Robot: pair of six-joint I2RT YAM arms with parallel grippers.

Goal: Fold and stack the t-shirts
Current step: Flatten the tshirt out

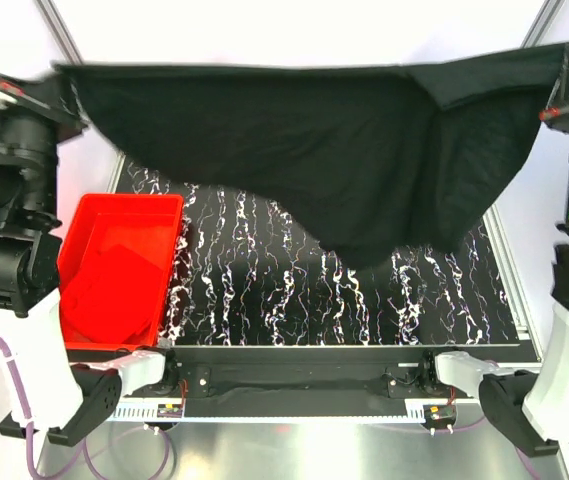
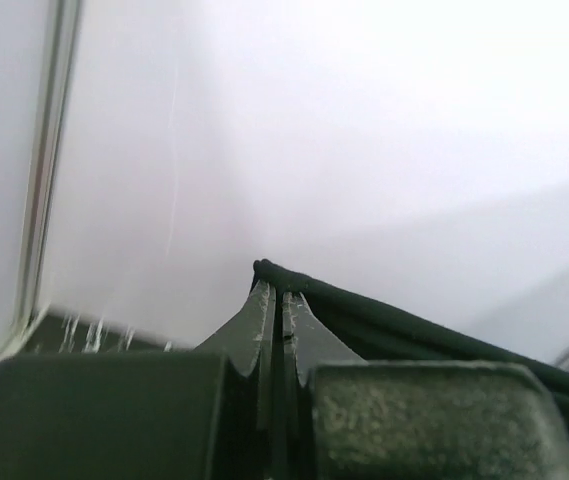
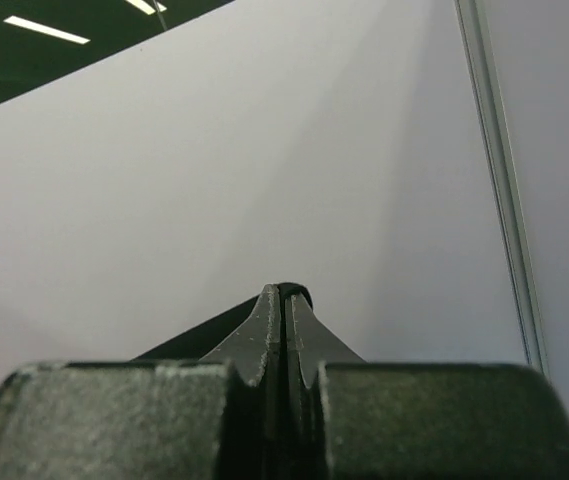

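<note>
A black t-shirt point(image 1: 304, 140) hangs spread wide above the table, its top edge stretched taut between both arms and its lowest fold dipping toward the table at the right of centre. My left gripper point(image 1: 62, 70) is shut on its upper left corner. In the left wrist view the fingertips point(image 2: 276, 295) pinch a dark hem point(image 2: 394, 320). My right gripper point(image 1: 556, 60) is shut on the upper right corner, and in the right wrist view its tips point(image 3: 282, 300) pinch black cloth point(image 3: 199, 335). A red t-shirt point(image 1: 114, 290) lies crumpled in the tub. No blue shirt shows.
A rigid red plastic tub point(image 1: 84, 215) stands at the table's left edge. The table top point(image 1: 264, 290) is black with white marbling. Metal frame posts point(image 1: 59, 30) rise at the back corners against white walls.
</note>
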